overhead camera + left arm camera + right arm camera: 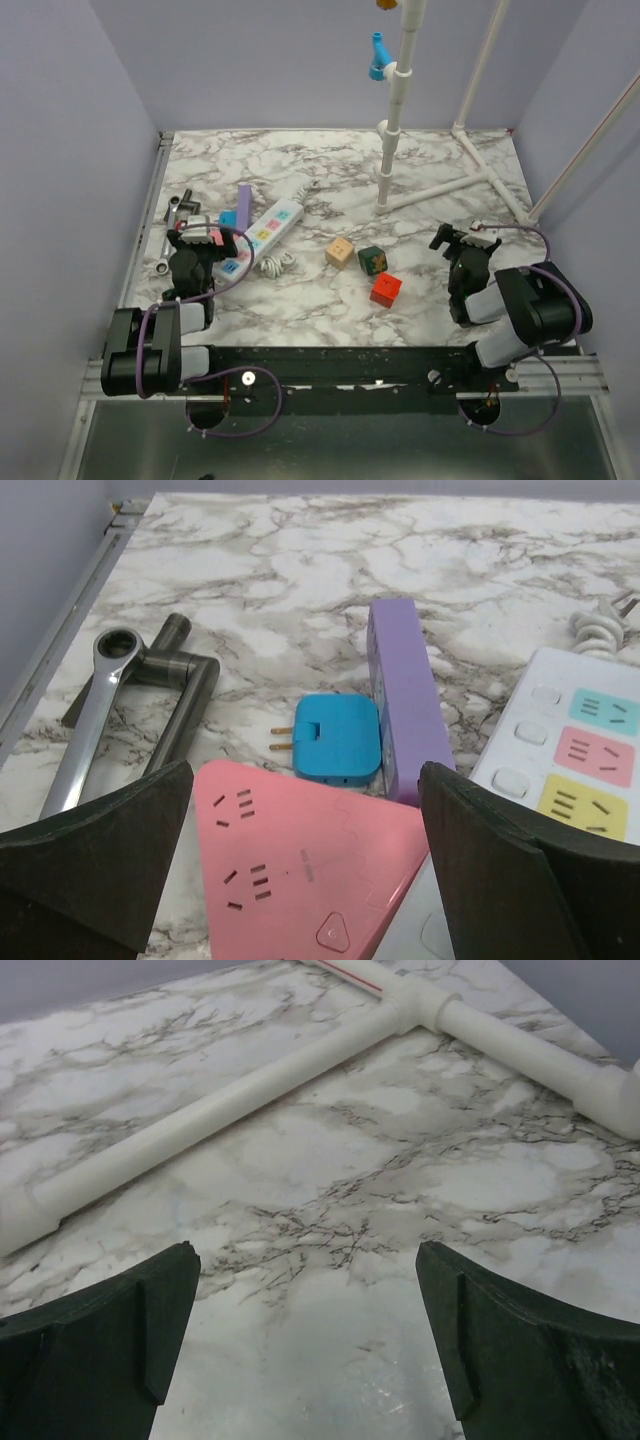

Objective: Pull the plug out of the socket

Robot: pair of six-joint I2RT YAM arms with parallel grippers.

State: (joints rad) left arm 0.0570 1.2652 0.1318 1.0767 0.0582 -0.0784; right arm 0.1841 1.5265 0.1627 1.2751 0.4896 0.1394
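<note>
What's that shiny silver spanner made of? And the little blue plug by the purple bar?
The silver ratchet spanner looks like polished metal: it gleams with bright reflections. The small blue square plug looks like smooth matte plastic, evenly coloured, with two thin brassy, probably metal, prongs.

Fingers (110, 1340) spread wide over marble table (330, 1220); white pipe frame (250, 1090) beyond.

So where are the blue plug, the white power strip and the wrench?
blue plug (338, 738): left wrist view, middle of its blue body.
white power strip (266, 232): top view, middle of its outlet row.
wrench (88, 720): left wrist view, on its shiny handle.
</note>
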